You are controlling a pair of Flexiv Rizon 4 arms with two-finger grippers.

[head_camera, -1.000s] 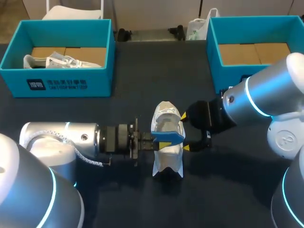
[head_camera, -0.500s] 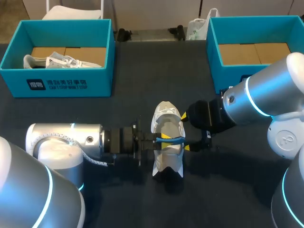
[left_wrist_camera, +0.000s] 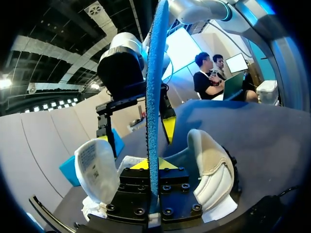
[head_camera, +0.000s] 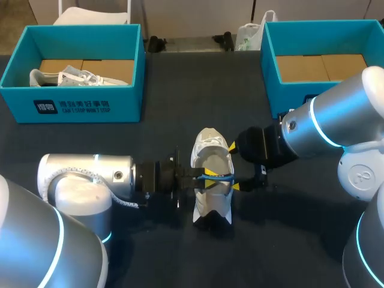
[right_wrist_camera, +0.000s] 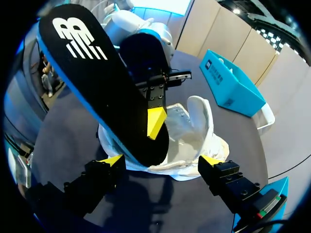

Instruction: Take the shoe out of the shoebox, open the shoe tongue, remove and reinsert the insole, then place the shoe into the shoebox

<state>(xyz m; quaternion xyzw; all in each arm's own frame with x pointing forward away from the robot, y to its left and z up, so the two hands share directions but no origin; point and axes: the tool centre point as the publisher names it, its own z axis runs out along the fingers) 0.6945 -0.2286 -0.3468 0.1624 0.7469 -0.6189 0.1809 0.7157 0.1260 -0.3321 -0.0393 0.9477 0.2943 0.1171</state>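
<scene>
- Over the shoe [head_camera: 208,144]: insole [head_camera: 222,176], turned edge-on since a second ago, pinched in the left gripper [head_camera: 210,177].
- Beside the shoe: right gripper [head_camera: 233,167], fingers spread, holding nothing.
- Insole top: white logo [right_wrist_camera: 77,35].

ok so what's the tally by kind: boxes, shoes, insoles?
Shoeboxes: 2 (left shoebox, right shoebox)
Shoes: 2 (shoe on the table, shoe in the left box)
Insoles: 1 (insole, out of the shoe, held in the left gripper)
Total: 5
</scene>
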